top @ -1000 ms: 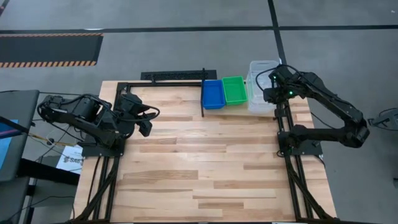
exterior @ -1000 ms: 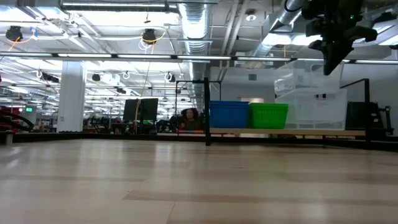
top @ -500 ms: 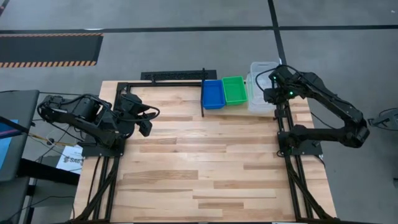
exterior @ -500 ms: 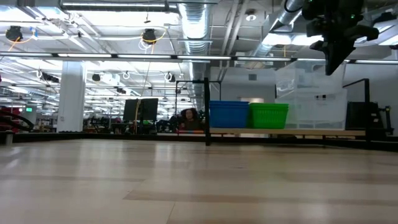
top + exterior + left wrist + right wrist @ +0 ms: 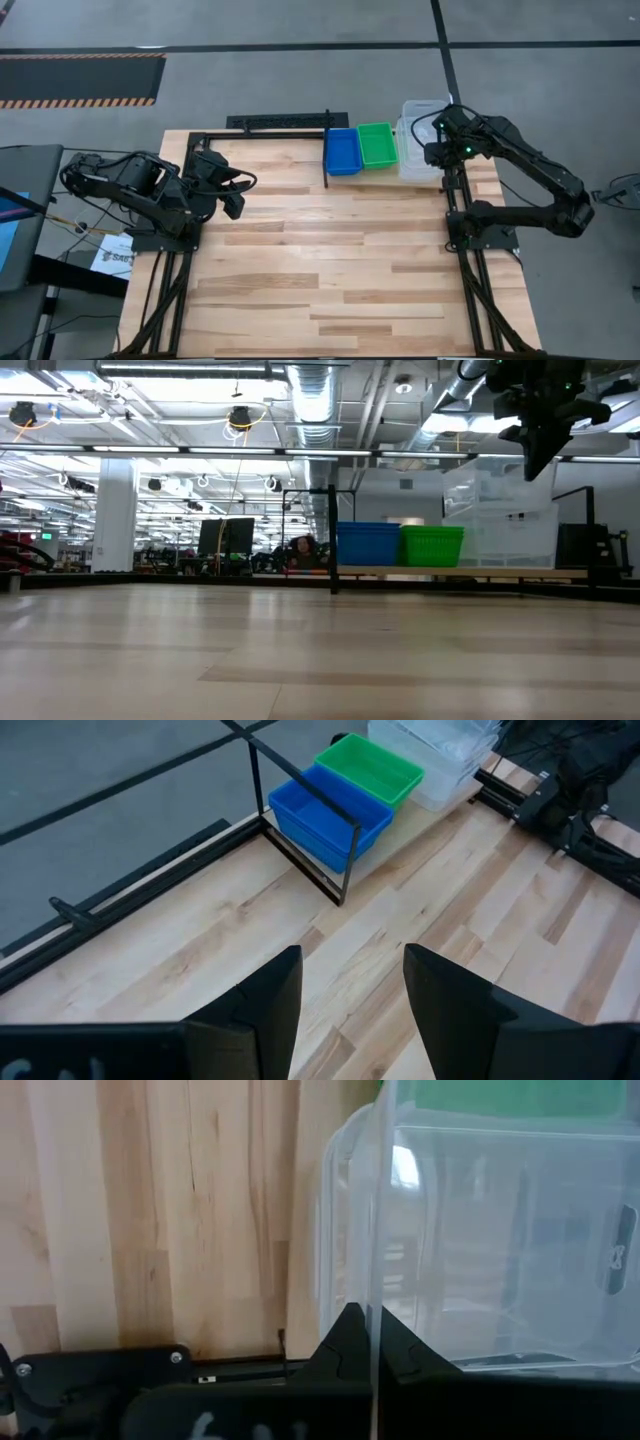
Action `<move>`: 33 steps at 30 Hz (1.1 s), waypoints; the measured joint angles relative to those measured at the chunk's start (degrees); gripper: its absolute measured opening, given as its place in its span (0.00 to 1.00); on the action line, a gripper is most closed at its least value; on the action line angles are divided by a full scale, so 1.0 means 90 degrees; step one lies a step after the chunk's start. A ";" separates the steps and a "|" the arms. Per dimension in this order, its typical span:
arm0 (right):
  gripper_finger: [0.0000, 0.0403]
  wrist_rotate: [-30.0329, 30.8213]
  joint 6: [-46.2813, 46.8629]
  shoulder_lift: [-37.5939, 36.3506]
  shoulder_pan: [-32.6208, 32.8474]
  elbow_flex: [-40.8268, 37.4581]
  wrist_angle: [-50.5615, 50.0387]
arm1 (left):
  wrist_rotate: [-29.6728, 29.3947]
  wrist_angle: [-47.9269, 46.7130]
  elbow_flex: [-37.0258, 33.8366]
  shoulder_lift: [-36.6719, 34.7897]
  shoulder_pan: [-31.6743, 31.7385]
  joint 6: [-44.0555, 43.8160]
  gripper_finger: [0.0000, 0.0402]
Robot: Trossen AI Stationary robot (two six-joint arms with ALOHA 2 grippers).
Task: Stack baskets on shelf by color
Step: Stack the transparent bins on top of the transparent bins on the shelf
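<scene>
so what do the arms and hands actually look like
Both arms are dark, jointed and fixed on black bases. The right arm shows a small green light near its wrist and thin looped cables. The left arm carries black cable bundles. The left hand has two flat, matte black, wedge-shaped fingers.

Blue (image 5: 343,150), green (image 5: 377,144), clear baskets (image 5: 418,135) abreast on shelf (image 5: 460,572)

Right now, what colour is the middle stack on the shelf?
Green, best seen in the left wrist view.

Three basket stacks (image 5: 377,146) abreast on shelf (image 5: 460,573)
</scene>
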 joint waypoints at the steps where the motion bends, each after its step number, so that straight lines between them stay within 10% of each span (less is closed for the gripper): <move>1: 0.00 -0.0001 -0.0010 0.0000 0.0000 0.0000 0.0002 | 0.0000 0.0000 0.0000 0.0000 0.0000 0.0000 0.41; 33: 0.14 0.0011 -0.0166 0.0000 -0.0501 0.0002 0.0210 | -0.0024 0.0005 0.0000 0.0000 0.0000 -0.0072 0.41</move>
